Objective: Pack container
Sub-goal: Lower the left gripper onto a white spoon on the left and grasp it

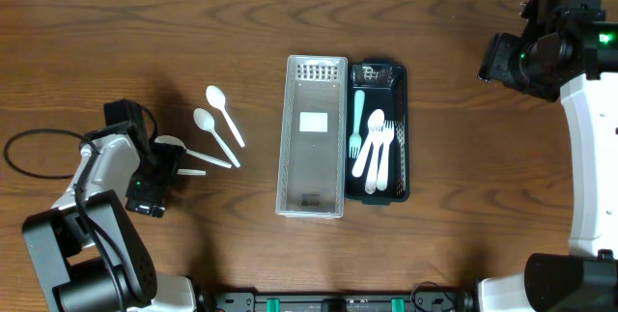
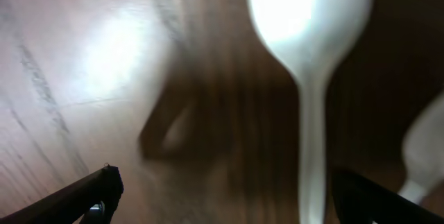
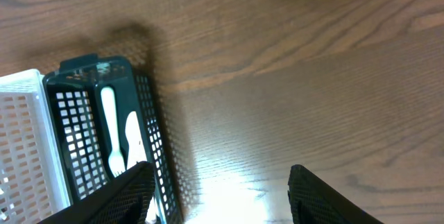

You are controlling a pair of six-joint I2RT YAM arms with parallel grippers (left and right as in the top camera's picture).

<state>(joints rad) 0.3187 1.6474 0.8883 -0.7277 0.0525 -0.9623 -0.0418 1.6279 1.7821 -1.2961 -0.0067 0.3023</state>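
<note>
Container [image 1: 403, 138], black, sits mid-table holding cutlery [image 1: 375, 148], touching a white tray [image 1: 311, 85]. I see my left hand [image 2: 222, 193] spread around a blurred spoon [image 2: 309, 16] whose handle is cut off. My right hand [image 3: 218, 193] hangs spread over the table [image 3: 312, 78].

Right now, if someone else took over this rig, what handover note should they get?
Left gripper: open, low over the table, with its fingers either side of a white spoon but not closed on it.
Right gripper: open and empty, held off the table on the far side of the black basket.
Done: a teal fork and several white utensils lie in the black basket.
The white basket beside it shows no cutlery.
Left: pick up the spoon at the left gripper, then pack at least two more loose spoons lying left of the baskets.
</note>
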